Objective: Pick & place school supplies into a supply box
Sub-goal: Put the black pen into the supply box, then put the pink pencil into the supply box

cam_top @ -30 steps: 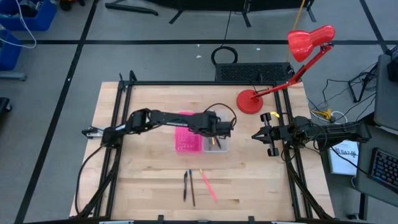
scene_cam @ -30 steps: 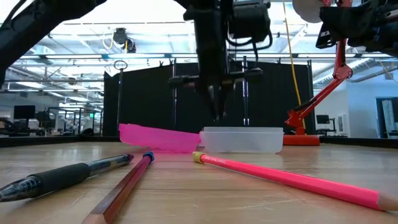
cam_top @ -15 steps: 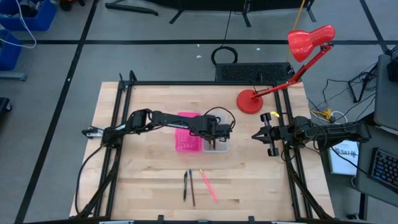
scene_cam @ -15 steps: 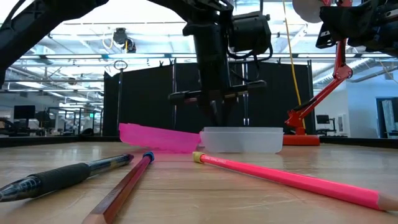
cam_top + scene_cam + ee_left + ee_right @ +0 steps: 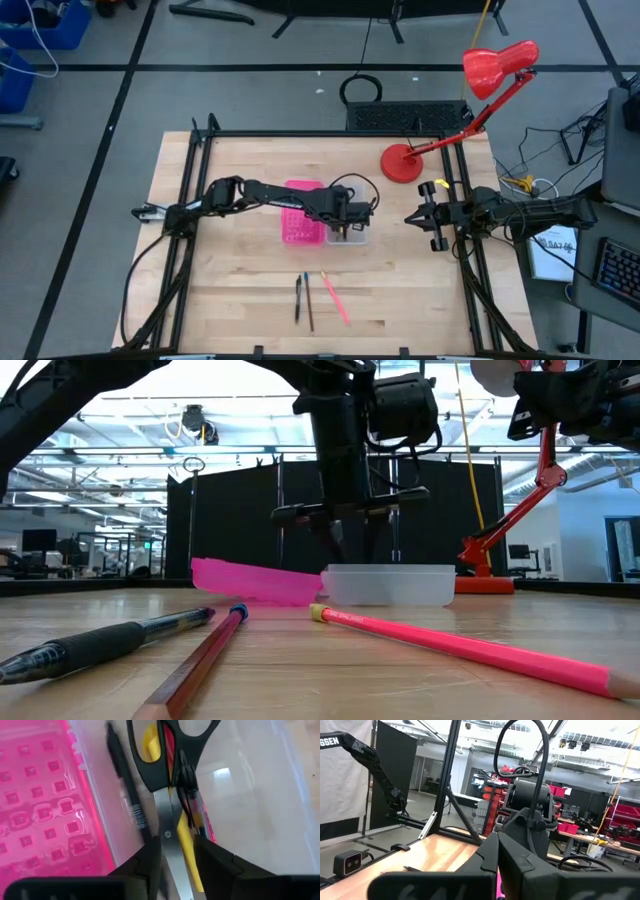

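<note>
My left gripper (image 5: 343,224) (image 5: 352,552) hangs open over the clear supply box (image 5: 358,238) (image 5: 392,585). In the left wrist view its fingers stand on either side of the blades of the black-handled scissors (image 5: 169,815). The scissors lie in the box on a black pen (image 5: 125,787), a yellow pencil (image 5: 186,837) and a pink one (image 5: 206,822). A black pen (image 5: 297,298), a brown pencil (image 5: 309,300) and a pink pencil (image 5: 336,299) lie on the table near its near edge. My right gripper (image 5: 410,216) waits shut by the table's right edge.
A bright pink perforated panel (image 5: 302,212) (image 5: 40,795) lies against the box's left side. A red desk lamp stands with its base (image 5: 402,162) at the far right corner and its arm reaching over the right edge. Bare wood lies around the three loose supplies.
My left gripper has sunk a little toward the box and opened. Its fingertips, together a second ago, now stand apart. The scissors rest in the box.
</note>
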Controlling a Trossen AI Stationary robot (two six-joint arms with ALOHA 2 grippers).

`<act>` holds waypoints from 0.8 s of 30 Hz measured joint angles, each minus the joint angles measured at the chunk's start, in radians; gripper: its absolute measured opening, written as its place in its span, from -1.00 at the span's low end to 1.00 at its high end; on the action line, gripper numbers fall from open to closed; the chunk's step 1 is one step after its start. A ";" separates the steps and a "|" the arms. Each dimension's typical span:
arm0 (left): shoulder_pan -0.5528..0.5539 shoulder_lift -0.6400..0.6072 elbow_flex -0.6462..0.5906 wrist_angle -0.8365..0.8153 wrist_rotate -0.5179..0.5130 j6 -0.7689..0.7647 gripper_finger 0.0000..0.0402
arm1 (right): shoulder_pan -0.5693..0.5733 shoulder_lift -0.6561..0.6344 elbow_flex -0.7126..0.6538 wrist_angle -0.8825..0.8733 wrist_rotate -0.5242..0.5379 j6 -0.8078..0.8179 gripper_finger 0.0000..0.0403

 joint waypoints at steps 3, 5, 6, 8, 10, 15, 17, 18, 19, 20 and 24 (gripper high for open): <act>-0.001 -0.005 0.000 -0.002 0.000 0.047 -0.35 | 0.000 0.000 0.000 0.000 0.000 0.000 -1.00; -0.008 -0.024 0.000 -0.005 -0.005 0.104 -0.34 | 0.000 0.000 0.000 0.000 -0.002 0.000 -1.00; -0.014 -0.043 0.000 -0.007 -0.020 0.135 -0.34 | 0.000 0.000 0.000 0.000 -0.002 0.000 -1.00; -0.036 -0.091 0.000 -0.034 -0.073 0.190 -0.34 | 0.000 0.000 0.000 0.000 -0.002 0.000 -1.00; -0.065 -0.148 0.000 -0.085 -0.155 0.259 -0.34 | 0.000 0.000 0.000 0.002 -0.002 -0.003 -1.00; -0.177 -0.302 0.000 -0.362 -0.417 0.269 -0.40 | 0.000 0.000 0.000 0.043 -0.002 -0.045 -1.00; -0.225 -0.368 0.000 -0.490 -0.480 0.182 -0.49 | 0.000 0.000 0.000 0.065 -0.001 -0.053 -1.00; -0.247 -0.401 0.000 -0.540 -0.496 0.157 -0.54 | 0.000 0.000 0.000 0.074 -0.001 -0.054 -1.00; -0.268 -0.430 0.000 -0.566 -0.505 0.148 -0.60 | 0.000 0.000 0.000 0.077 -0.001 -0.053 -1.00; -0.287 -0.458 0.000 -0.568 -0.508 0.164 -0.66 | 0.000 0.000 0.000 0.077 -0.001 -0.053 -1.00; -0.362 -0.577 -0.042 -0.521 -0.536 0.290 -0.93 | 0.000 0.008 0.000 0.076 -0.001 -0.053 -1.00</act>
